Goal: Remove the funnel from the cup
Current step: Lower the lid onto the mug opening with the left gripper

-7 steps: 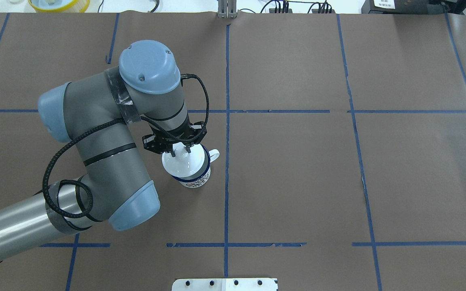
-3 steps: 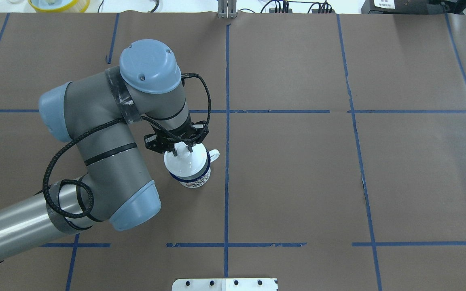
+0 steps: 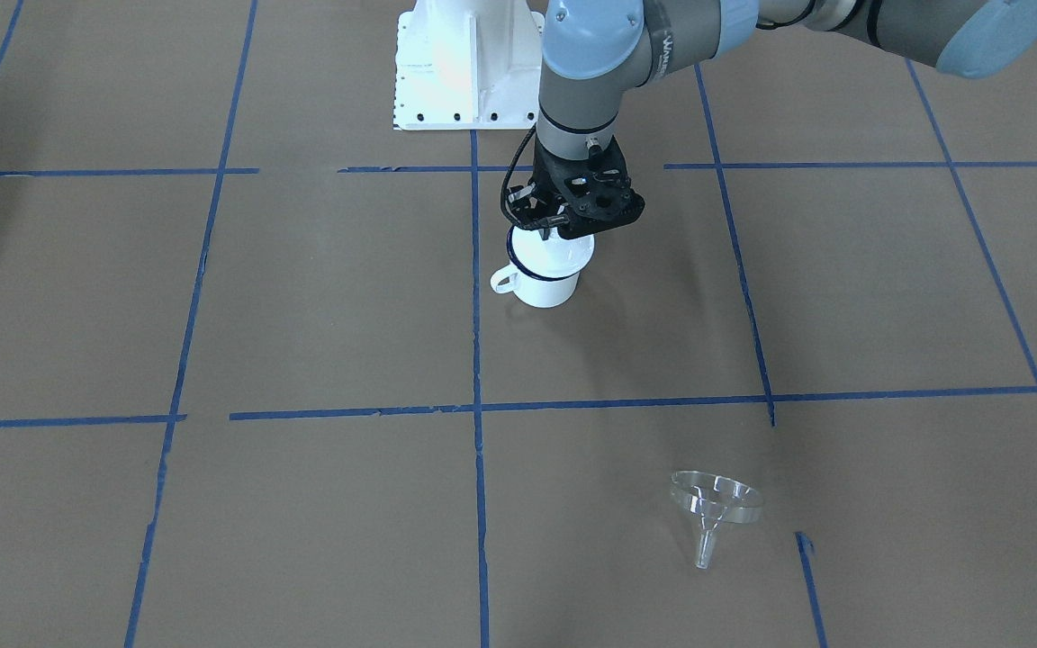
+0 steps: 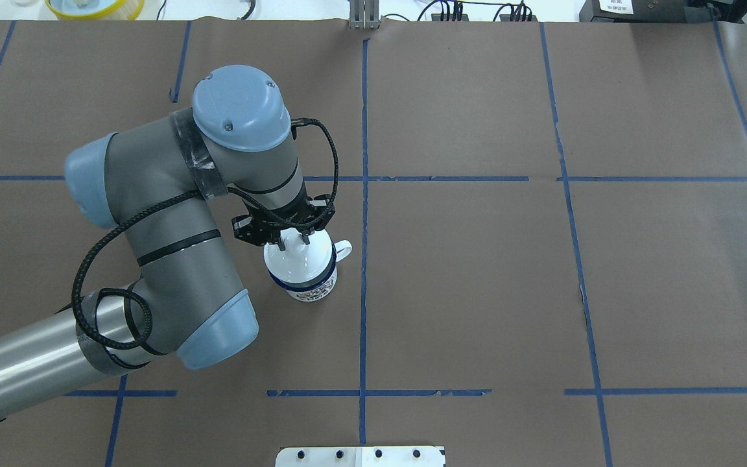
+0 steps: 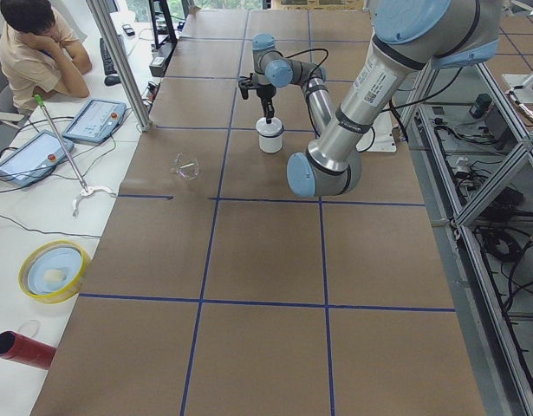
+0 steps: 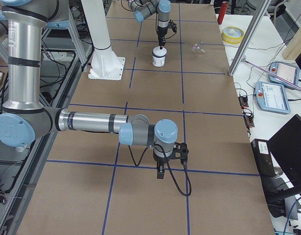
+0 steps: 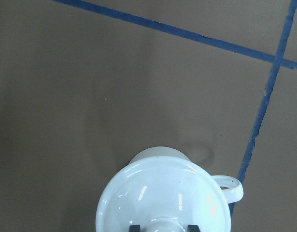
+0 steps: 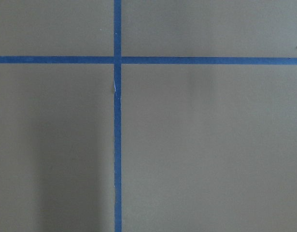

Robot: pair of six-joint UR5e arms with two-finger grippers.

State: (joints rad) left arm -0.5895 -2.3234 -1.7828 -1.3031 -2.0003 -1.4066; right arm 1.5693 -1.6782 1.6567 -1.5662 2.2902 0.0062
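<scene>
The white enamel cup (image 4: 313,289) with a dark blue rim stands left of the table's centre line, but right of it in the front view (image 3: 544,286). A white knobbed lid (image 4: 296,263) covers its mouth; I cannot tell if it rests on the rim. My left gripper (image 4: 293,244) is shut on the lid's knob, as the left wrist view (image 7: 162,226) shows. The clear funnel (image 3: 715,507) lies on its side on the table, far from the cup, on the operators' side. My right gripper (image 6: 160,172) shows only in the exterior right view, low over bare table; I cannot tell its state.
The robot's white base plate (image 3: 460,72) stands at the table's robot side. Blue tape lines (image 4: 364,194) divide the brown table cover. A yellow-rimmed bowl (image 5: 51,270) and a red tube (image 5: 22,349) lie past the table's far edge. An operator (image 5: 36,48) sits there.
My left gripper with the lid has not shifted. Nothing else has moved.
</scene>
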